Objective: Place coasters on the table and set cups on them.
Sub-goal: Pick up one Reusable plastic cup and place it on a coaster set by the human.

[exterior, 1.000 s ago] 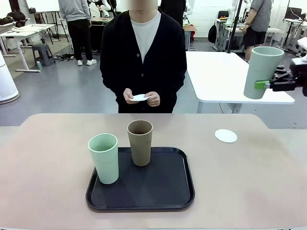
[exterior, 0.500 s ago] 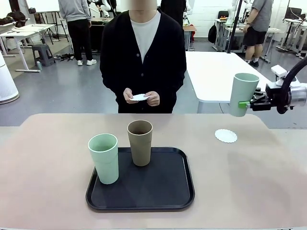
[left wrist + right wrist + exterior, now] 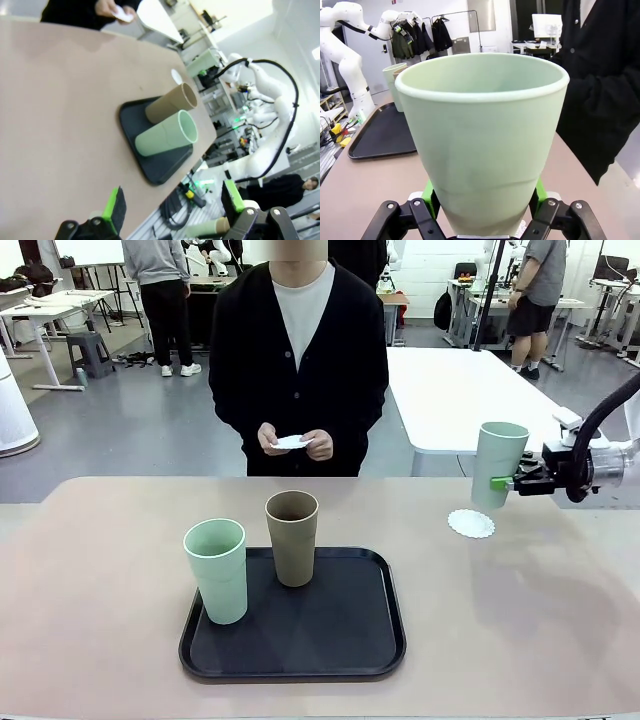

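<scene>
My right gripper [image 3: 507,483] is shut on a pale mint cup [image 3: 498,464], gripping its lower wall and holding it upright just above a white lacy coaster [image 3: 471,523] on the table [image 3: 100,590]. In the right wrist view the held cup [image 3: 480,135] sits between the green pads [image 3: 431,192]. A second mint cup [image 3: 217,570] and a brown cup [image 3: 292,537] stand on the black tray [image 3: 340,640]. The person's hands hold another white coaster [image 3: 291,443]. My left gripper [image 3: 174,202] is open above the table's near side, with nothing between its fingers.
The person stands at the far edge, facing the tray. The tray [image 3: 160,167] with both cups lies mid-table in the left wrist view. A white table [image 3: 450,390] stands behind at the right. Bare tabletop lies left and right of the tray.
My right arm has come down and leftward with the mint cup, from high at the right edge to just over the coaster. The person's hands and the tray cups have not moved.
</scene>
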Tool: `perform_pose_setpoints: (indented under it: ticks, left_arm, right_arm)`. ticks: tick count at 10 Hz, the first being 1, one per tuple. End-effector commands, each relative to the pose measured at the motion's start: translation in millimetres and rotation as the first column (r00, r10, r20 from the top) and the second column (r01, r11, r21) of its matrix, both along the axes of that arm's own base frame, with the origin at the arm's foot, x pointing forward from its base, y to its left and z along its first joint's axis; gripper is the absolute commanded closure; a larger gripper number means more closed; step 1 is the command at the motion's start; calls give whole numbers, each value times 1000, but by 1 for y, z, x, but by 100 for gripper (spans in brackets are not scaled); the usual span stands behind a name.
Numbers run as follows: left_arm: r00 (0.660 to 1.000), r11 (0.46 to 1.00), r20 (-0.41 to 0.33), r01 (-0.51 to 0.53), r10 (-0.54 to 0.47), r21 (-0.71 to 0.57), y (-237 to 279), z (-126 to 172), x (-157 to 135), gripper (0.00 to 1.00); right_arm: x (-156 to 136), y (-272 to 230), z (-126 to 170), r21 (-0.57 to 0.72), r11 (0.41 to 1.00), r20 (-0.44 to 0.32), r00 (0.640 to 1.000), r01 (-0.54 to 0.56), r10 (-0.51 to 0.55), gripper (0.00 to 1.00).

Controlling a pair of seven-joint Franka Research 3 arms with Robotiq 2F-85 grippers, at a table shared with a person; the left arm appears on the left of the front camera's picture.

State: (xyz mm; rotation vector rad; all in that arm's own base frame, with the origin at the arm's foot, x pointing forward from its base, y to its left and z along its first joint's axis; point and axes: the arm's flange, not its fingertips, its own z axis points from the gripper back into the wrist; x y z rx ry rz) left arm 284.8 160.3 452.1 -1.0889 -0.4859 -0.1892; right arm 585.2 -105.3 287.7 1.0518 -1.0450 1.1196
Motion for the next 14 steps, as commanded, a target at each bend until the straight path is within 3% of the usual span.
perform_pose_setpoints:
  ticks: [1,7,14]
  left_arm:
    - [1000,1000,12,4,-4,-4,1,0,-1,0]
    - [1000,1000,12,4,-4,-4,1,0,-1,0]
    - [1000,1000,12,4,-4,-4,1,0,-1,0]
  right_arm:
    - [8,6,-6,-20,998,-19,998,-53,53,18]
    - [8,21,-22,-9,995,-14,995,-99,98,18]
    - [2,21,-22,-9,997,-33,997,-70,70,18]
